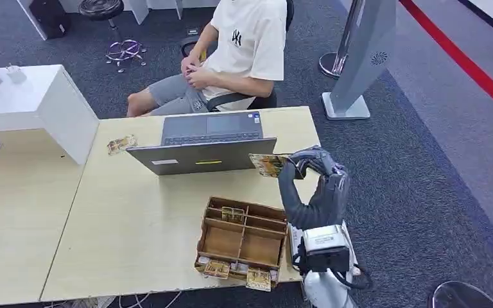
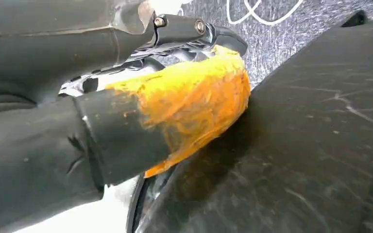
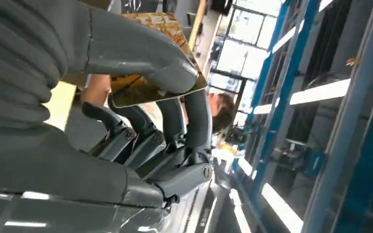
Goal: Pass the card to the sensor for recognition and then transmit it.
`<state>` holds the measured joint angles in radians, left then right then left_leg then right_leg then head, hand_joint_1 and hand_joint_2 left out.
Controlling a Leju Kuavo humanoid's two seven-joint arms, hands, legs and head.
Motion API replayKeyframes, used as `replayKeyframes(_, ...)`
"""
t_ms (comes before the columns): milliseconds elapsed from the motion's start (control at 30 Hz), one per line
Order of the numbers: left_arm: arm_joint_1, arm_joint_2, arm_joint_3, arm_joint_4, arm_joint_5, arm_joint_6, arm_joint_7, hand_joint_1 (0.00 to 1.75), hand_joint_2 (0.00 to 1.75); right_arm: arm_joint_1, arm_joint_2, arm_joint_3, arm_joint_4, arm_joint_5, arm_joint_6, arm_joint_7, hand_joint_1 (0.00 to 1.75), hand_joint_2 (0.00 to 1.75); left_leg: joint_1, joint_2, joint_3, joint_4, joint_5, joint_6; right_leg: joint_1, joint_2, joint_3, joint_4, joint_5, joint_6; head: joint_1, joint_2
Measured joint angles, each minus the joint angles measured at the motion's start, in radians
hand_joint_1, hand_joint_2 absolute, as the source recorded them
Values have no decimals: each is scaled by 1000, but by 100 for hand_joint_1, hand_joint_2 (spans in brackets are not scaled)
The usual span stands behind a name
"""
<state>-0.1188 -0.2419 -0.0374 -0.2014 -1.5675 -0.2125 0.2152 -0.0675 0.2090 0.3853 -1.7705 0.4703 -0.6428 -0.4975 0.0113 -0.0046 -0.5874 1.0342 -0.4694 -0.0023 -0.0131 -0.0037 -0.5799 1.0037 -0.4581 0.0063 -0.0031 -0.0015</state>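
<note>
Head view: yellow-brown patterned card (image 1: 268,164) in right robot hand (image 1: 308,163)

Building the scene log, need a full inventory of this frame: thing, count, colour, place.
held card: 1, yellow-brown, in right hand by laptop's right corner
loose card: 1, yellow-brown, on table left of laptop
laptop: 1, grey, open, table's far side
organizer box: 1, brown, compartmented, near edge, cards in some slots
table: 1, light wood
white cabinet: 1, far left
person: 1, white shirt, seated behind table
right hand: grey, pinching held card
left hand: dark, orange-coated thumb
</note>
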Motion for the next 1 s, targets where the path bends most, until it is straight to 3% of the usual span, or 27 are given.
replayKeyframes(133,-5,0,-32,0,0,-13,-8,0,0,-62,-6,23,41,72,-9,25,175,175,0,1,0,0,0,0,0,1,0,0,1,0,0,0)
replayKeyframes(200,-10,0,-56,0,0,-29,-18,0,0,-129,-7,41,89,168,-24,65,175,175,0,1,0,0,0,-1,0,1,0,0,1,0,0,0)
replayKeyframes(333,-19,0,-122,0,0,-57,-40,0,0,-295,-4,70,252,388,-42,156,175,175,0,1,-1,0,3,0,0,2,-1,0,3,0,1,0)
replayKeyframes(467,-23,-2,-181,0,0,-68,-48,0,0,-428,17,73,413,521,-45,190,175,175,0,0,-1,0,5,0,0,1,-1,0,5,0,0,0)
replayKeyframes(600,-24,-2,-209,0,0,-73,-52,0,0,-477,29,76,487,595,-47,203,175,175,0,0,-2,0,6,0,0,1,-1,0,5,0,0,0)
replayKeyframes(833,-28,-5,-257,0,0,-91,-69,0,0,-590,72,36,651,930,-47,265,175,175,0,0,-2,0,6,0,0,0,-2,0,5,0,0,0)
replayKeyframes(1000,-29,-5,-275,0,0,-92,-75,0,0,-658,79,19,744,1002,-48,319,175,175,0,0,-2,0,6,0,0,0,-2,0,5,0,0,0)
